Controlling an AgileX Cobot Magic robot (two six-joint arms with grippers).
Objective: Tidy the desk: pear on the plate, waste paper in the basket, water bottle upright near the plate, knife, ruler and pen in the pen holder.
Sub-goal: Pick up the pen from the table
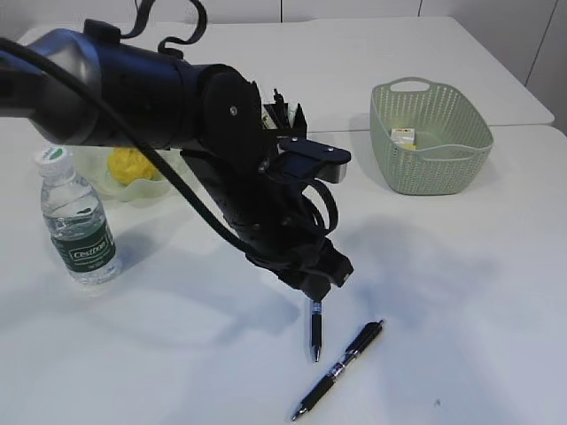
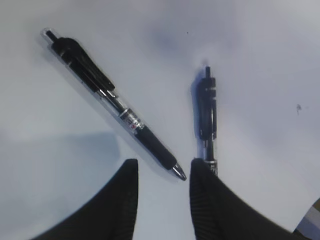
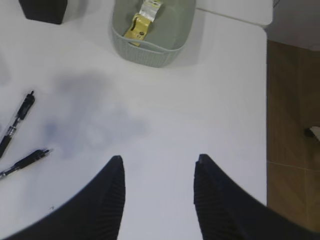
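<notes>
Two black pens lie on the white desk (image 1: 461, 292): one short-looking (image 1: 316, 329), one slanted (image 1: 341, 367). My left gripper (image 1: 321, 282) hangs open just above them. In the left wrist view the slanted pen (image 2: 110, 102) has its tip between my open left gripper's (image 2: 162, 169) fingers, and the other pen (image 2: 207, 112) runs under the right finger. The water bottle (image 1: 78, 221) stands upright beside the plate (image 1: 97, 173), which holds the pear (image 1: 131, 164). Waste paper (image 3: 142, 20) lies in the basket (image 3: 150, 50). My right gripper (image 3: 157, 162) is open over bare desk. Knife and ruler are out of view.
The black pen holder (image 3: 44, 10) stands at the far left of the basket, mostly hidden behind my left arm (image 1: 177, 97) in the exterior view. The desk's right edge drops to a wooden floor (image 3: 295, 125).
</notes>
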